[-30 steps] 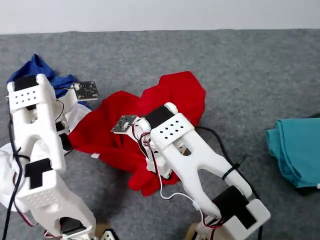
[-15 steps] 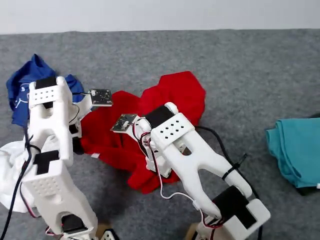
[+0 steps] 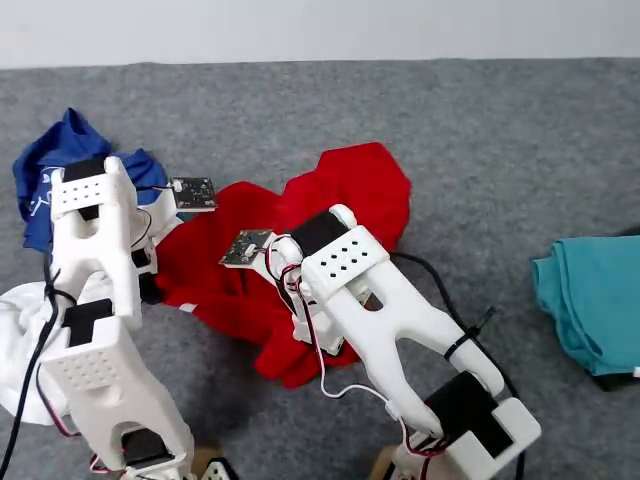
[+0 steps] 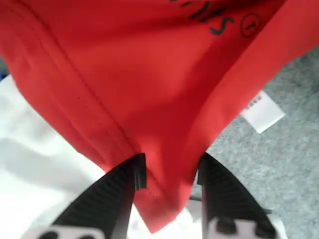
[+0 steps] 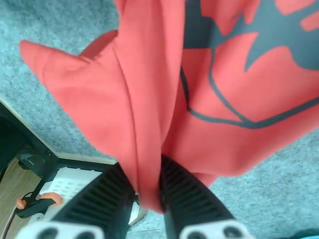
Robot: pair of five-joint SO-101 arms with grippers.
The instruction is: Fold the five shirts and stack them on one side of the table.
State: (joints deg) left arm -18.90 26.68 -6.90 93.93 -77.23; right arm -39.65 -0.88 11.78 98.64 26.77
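Observation:
A crumpled red shirt [image 3: 345, 195] lies mid-table. In the left wrist view its hem [image 4: 149, 99] runs between the black fingers of my left gripper [image 4: 168, 167], which is part open around a thick fold over a white shirt [image 4: 40, 169]. From above, that arm [image 3: 95, 240] stands at the red shirt's left edge. My right gripper [image 5: 144, 167] is shut on a hanging fold of the red shirt [image 5: 149, 99]; its arm [image 3: 345, 265] covers the shirt's middle. A blue shirt [image 3: 45, 160] and a white shirt [image 3: 15, 320] lie at the left. A folded teal shirt [image 3: 590, 300] rests at the right.
Grey carpet-like table top [image 3: 480, 150] stretches open at the back and between the red and teal shirts. Both arm bases [image 3: 470, 420] stand at the front edge. A white label [image 4: 261, 112] hangs off the red shirt.
My left arm swung right from over the blue and white shirts to the red shirt's left edge, then eased back left. The right arm kept still.

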